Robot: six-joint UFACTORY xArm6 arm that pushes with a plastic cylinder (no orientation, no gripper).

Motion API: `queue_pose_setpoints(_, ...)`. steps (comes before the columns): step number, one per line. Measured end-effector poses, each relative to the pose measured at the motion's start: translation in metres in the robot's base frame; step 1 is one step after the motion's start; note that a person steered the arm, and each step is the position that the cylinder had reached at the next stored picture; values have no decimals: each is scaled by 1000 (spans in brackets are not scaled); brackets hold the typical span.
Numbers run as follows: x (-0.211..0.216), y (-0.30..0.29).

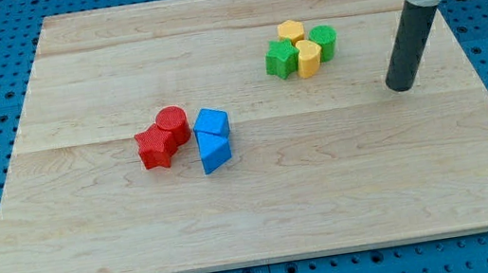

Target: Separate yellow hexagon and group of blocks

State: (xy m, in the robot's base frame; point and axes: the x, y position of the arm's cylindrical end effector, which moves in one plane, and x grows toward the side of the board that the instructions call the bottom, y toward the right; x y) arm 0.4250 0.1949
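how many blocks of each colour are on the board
red: 2, star and cylinder
blue: 2
yellow: 2, hexagon and one more
green: 2
total: 8

on the counter (331, 210), one cluster of four blocks (301, 49) lies near my tip (401, 88), toward the view's top left, and a second cluster (184, 137) well apart, farther left.
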Motion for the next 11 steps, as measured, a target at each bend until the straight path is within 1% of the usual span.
queue_pose_setpoints(1, -2, 12)
queue_pose_setpoints(2, -12, 21)
queue_pose_setpoints(3, -39, 21)
queue_pose_setpoints(4, -41, -31)
queue_pose_setpoints(5, -55, -53)
queue_pose_setpoints(6, -94, -91)
queue_pose_setpoints(7, -112, -105)
queue_pose_setpoints(8, -139, -106)
queue_pose_setpoints(9, -154, -152)
queue_pose_setpoints(10, -189, -155)
queue_pose_setpoints(11, -194, -176)
